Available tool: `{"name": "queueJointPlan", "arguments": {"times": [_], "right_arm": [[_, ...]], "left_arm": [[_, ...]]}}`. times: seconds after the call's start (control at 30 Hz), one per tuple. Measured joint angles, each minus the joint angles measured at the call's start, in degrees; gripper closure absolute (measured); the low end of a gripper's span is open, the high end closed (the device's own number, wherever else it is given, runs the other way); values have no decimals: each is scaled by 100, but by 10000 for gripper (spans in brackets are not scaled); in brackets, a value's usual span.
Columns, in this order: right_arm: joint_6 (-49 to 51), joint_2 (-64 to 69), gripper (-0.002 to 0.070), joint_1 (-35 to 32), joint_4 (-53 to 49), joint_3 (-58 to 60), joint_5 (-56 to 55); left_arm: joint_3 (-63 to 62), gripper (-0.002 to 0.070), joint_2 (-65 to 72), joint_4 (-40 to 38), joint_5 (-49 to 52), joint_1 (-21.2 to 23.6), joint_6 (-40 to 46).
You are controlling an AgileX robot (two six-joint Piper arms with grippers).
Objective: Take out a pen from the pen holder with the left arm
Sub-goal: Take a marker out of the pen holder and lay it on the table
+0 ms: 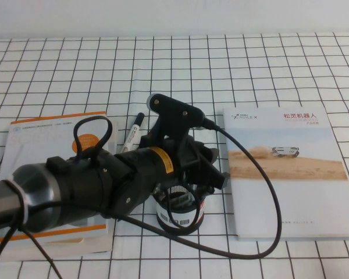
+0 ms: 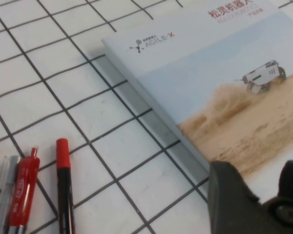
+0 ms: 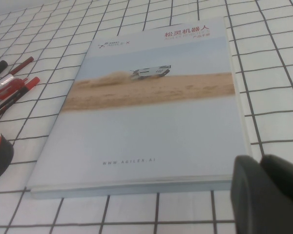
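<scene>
Tabletop (image 1: pixel 250 64): left tool (image 2: pixel 259 187) over holder (image 1: pixel 180 218), right (image 3: pixel 263 192) by booklet (image 1: pixel 285 174).

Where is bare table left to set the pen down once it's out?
Bare: the far strip of table beyond the orange booklet and brochure. Crowded: the pen holder between them, under the left gripper. The right gripper sits by the brochure's near edge.
</scene>
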Motion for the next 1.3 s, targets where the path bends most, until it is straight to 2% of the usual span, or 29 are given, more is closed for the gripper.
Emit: {"name": "queueJointPlan", "arguments": {"times": [0.13,0.43,0.7,0.93,1.13,1.3], "right_arm": [[0,0,688,0,0,0,0],[0,0,689,0,0,0,0],[0,0,689,0,0,0,0],[0,0,689,0,0,0,0],[0,0,689,0,0,0,0],[0,0,688,0,0,0,0]], "left_arm": [[0,592,11,0,23,0,0],[0,590,-455,26,113,0,172],[-54,590,-1244,137,770,10,326],[-1002,590,-1369,291,2164,242,342],[-1669,590,-1253,519,2644,549,357],[-2075,590,-1012,621,2881,617,403]]}}
